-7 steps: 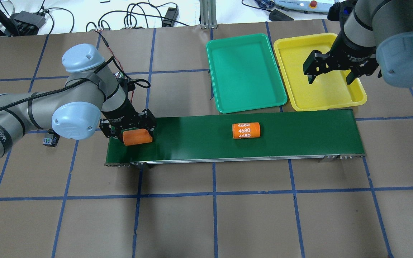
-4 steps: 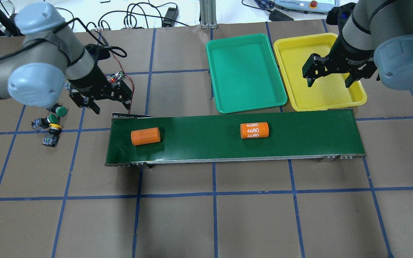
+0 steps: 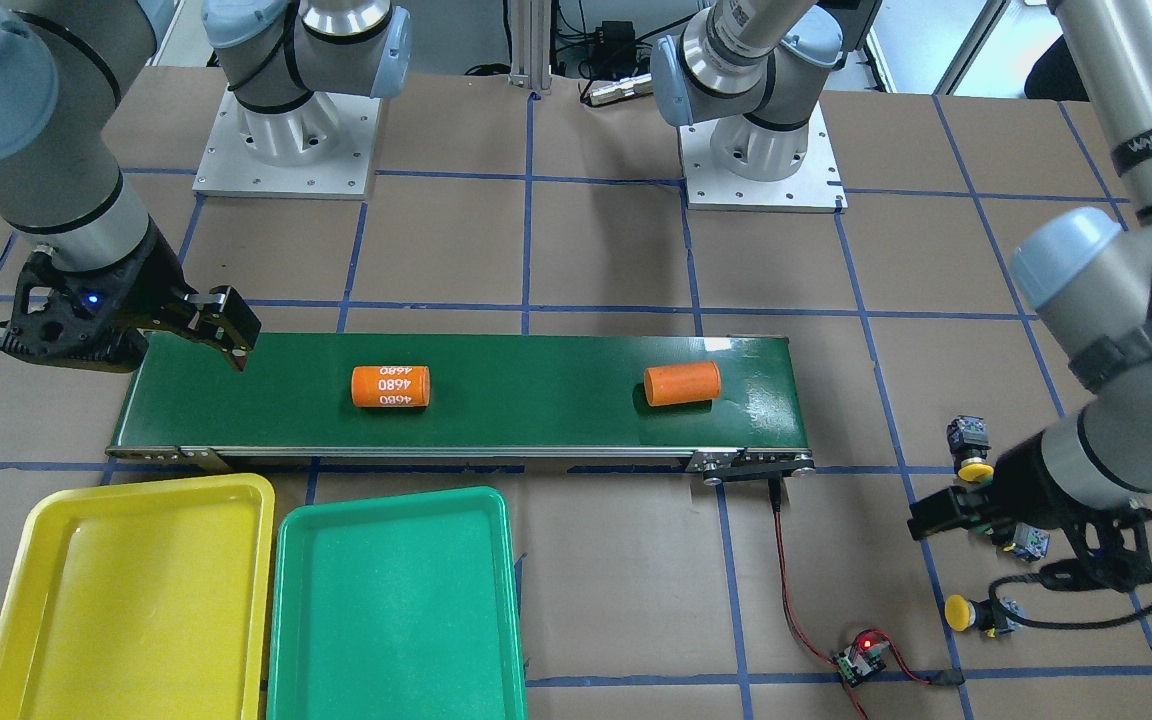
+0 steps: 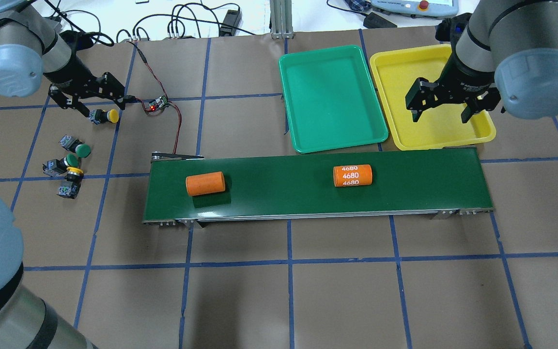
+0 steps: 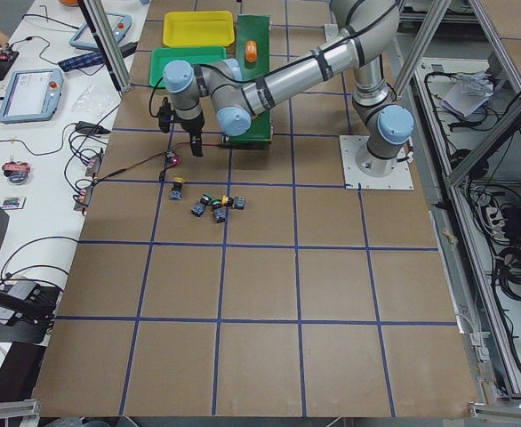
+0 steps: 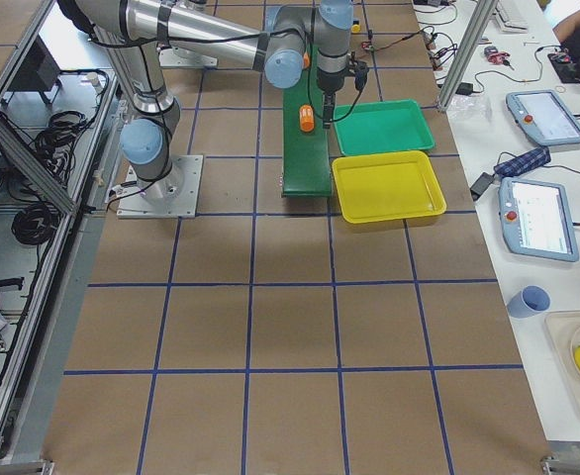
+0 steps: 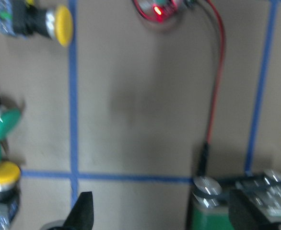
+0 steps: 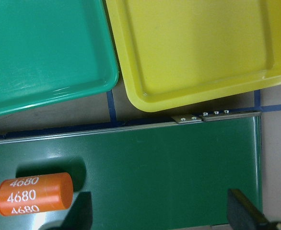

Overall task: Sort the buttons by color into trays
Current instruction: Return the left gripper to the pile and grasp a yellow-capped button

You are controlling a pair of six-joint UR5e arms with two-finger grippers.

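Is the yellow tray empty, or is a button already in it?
Empty. The yellow tray shows only bare floor in the overhead, front-facing and right wrist views; no button lies in it.

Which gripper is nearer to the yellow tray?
Right. The right gripper hangs close to the yellow tray, near the belt's end; the left gripper is far off, by a yellow button.

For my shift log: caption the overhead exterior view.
Left end effector open beside a yellow button, right end effector open near the empty yellow tray; no buttons sorted yet.

Plain orange cylinder [image 4: 205, 183] on green belt [image 4: 284, 196]; 4680 cylinder [image 4: 352, 175] well apart.
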